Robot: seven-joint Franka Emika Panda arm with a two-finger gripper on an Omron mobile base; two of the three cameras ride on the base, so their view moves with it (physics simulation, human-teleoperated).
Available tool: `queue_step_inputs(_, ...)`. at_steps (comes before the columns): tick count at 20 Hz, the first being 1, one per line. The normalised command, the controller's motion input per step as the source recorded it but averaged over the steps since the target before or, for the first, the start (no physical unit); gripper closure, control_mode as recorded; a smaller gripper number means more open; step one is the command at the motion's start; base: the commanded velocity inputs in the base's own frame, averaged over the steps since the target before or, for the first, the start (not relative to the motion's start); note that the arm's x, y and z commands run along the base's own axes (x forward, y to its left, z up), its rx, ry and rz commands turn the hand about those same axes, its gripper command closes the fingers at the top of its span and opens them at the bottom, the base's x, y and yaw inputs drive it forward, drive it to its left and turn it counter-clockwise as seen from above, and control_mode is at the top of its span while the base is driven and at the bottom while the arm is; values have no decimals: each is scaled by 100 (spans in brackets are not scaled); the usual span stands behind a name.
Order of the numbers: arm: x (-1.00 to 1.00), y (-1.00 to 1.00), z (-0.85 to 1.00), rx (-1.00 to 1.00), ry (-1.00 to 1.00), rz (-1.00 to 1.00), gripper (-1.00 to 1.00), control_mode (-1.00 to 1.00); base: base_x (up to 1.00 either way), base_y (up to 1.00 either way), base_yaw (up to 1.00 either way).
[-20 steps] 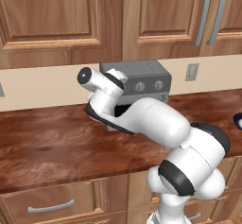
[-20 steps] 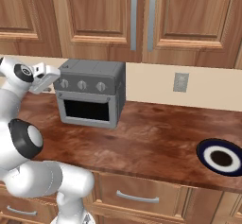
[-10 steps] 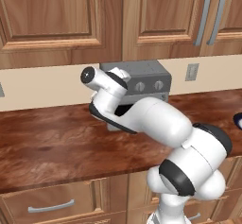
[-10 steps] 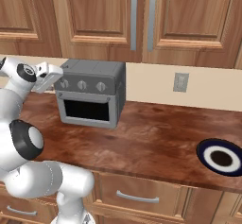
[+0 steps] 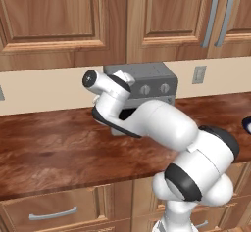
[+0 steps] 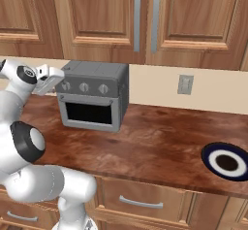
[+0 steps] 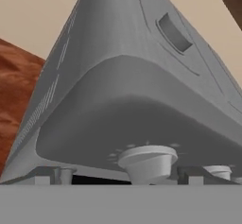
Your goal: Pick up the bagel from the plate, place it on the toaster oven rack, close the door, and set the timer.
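Note:
The grey toaster oven (image 6: pixel 118 86) stands at the back of the counter with its door (image 6: pixel 90 113) shut. The toaster oven rack is hidden behind the dark glass, and the bagel is out of view. My gripper (image 6: pixel 52 78) hovers at the oven's upper left front corner, just beside the leftmost knob (image 6: pixel 68 86); it is open and holds nothing. In the hand view that knob (image 7: pixel 147 164) looms very close below the oven's top. The dark blue plate (image 6: pixel 209 152) lies far right on the counter, and its edge (image 5: pixel 246 124) also shows in the left base view.
Two more knobs (image 6: pixel 85 87) sit in a row on the oven's control strip. Wooden wall cabinets (image 6: pixel 145 20) hang above, and a wall outlet (image 6: pixel 184 84) is on the backsplash. The brown counter (image 6: pixel 160 141) stretches between oven and plate.
My hand has edged a little to the right, closer to the oven's left knob. The oven and plate have not moved.

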Motion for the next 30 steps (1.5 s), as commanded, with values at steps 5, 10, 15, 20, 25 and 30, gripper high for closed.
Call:
queue_step_inputs(5,41,-59,-18,0,1,0,-100,-100,0,0,0)
queue_step_inputs(10,42,-65,-25,0,3,0,-100,-100,0,0,0)
queue_step_inputs(15,38,-78,-36,0,6,0,-100,-100,0,0,0)
queue_step_inputs(20,38,-88,-44,3,10,0,-100,-100,0,0,0)
queue_step_inputs(25,31,-81,-50,5,8,0,-100,-100,0,0,0)
queue_step_inputs(30,21,-59,-40,7,3,0,100,-100,0,0,0)
